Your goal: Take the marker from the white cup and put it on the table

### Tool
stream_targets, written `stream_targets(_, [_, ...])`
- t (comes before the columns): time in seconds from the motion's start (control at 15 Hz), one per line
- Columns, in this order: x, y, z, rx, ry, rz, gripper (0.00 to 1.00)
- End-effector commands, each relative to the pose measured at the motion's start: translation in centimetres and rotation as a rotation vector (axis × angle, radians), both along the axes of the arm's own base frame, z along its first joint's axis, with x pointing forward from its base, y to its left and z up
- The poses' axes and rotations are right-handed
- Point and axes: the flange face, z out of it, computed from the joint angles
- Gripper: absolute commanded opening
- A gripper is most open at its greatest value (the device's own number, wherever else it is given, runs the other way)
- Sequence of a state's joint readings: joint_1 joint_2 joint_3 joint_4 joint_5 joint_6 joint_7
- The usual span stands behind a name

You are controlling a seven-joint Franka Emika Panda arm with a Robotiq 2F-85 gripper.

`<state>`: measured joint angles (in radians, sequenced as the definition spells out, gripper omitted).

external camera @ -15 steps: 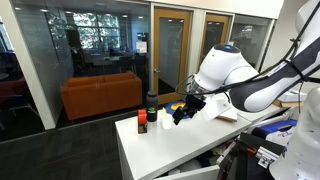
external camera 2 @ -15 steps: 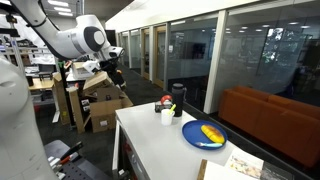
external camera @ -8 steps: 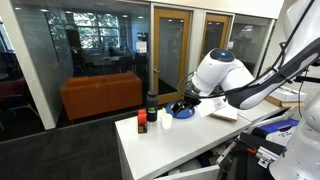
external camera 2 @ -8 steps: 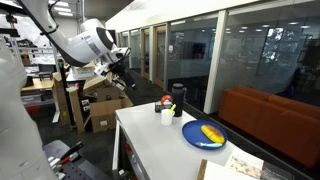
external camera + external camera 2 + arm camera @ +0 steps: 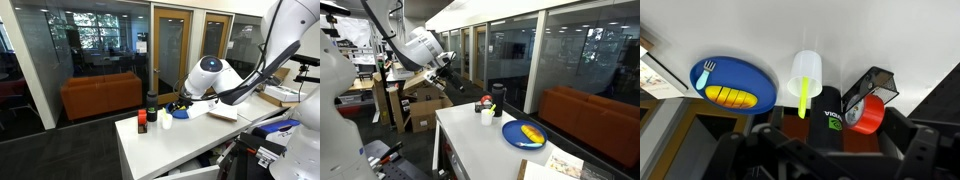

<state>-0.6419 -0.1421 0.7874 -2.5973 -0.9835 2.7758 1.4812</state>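
The white cup (image 5: 805, 70) stands on the white table (image 5: 850, 30) with the yellow-green marker (image 5: 803, 96) sticking out of it. In the wrist view the cup lies ahead of my gripper (image 5: 830, 152), between its spread fingers. The gripper is open and empty and well short of the cup. In both exterior views the cup (image 5: 166, 123) (image 5: 487, 116) sits near the table's end, and my gripper (image 5: 445, 67) hangs over the table, above and to the side of it. The table also shows there (image 5: 175, 150) (image 5: 470, 155).
A dark bottle (image 5: 830, 122) (image 5: 498, 98) and a small red and black object stand right beside the cup. A blue plate (image 5: 732, 84) (image 5: 524, 134) with yellow contents lies further along. A paper (image 5: 563, 168) lies at the table's far end.
The arm has swung closer to the table's end and the cup. The gripper stays open and empty. Nothing on the table has moved.
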Motion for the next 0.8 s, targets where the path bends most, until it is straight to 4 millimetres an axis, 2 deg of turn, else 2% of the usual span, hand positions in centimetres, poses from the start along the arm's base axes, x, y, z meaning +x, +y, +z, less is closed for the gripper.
stream_targets(0.0, [3.8, -0.1, -0.7, 0.0, -0.016, -0.01, 1.0])
stream_targets(0.2, [7.5, -0.9, -2.0, -0.03, -0.017, -0.029, 1.0])
stream_targets(0.4, [10.8, -2.0, -4.7, -0.065, 0.015, -0.055, 1.0])
stream_targets(0.73, [13.5, -3.2, -10.1, -0.08, 0.081, -0.085, 1.0])
